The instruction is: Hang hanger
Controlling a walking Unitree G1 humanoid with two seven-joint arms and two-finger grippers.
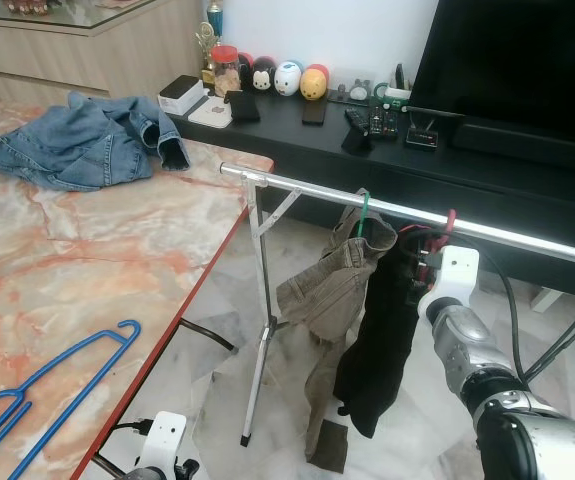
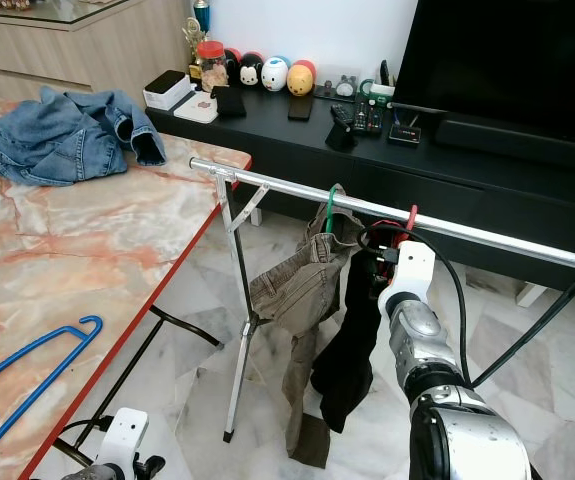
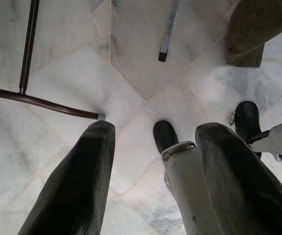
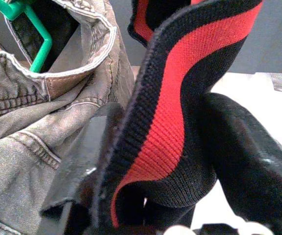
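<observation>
Marble bench (image 1: 117, 250) on the left carries one crumpled denim jacket (image 1: 77, 140) at its far end and one blue hanger (image 1: 47, 385) at its near edge. Below that edge the left pincer (image 3: 153, 161) hangs idle toward the tiled floor (image 3: 131, 88), its two fingers apart and empty. Past the bench stands one silver clothes rail (image 1: 387, 205) on a folding leg, with two garments on it: olive-brown trousers (image 1: 327, 295) on a green hanger (image 1: 365, 212), and just beside them a black garment (image 1: 382, 340) whose red hanger hook (image 1: 451, 220) sits over the rail. The right pincer (image 4: 155, 147) is raised to that garment just under the rail, forearm angled upward, its fingers open on either side of the black-and-red knit collar (image 4: 180, 83). Behind the rail runs a black TV console (image 1: 387, 130) cluttered with small items.
</observation>
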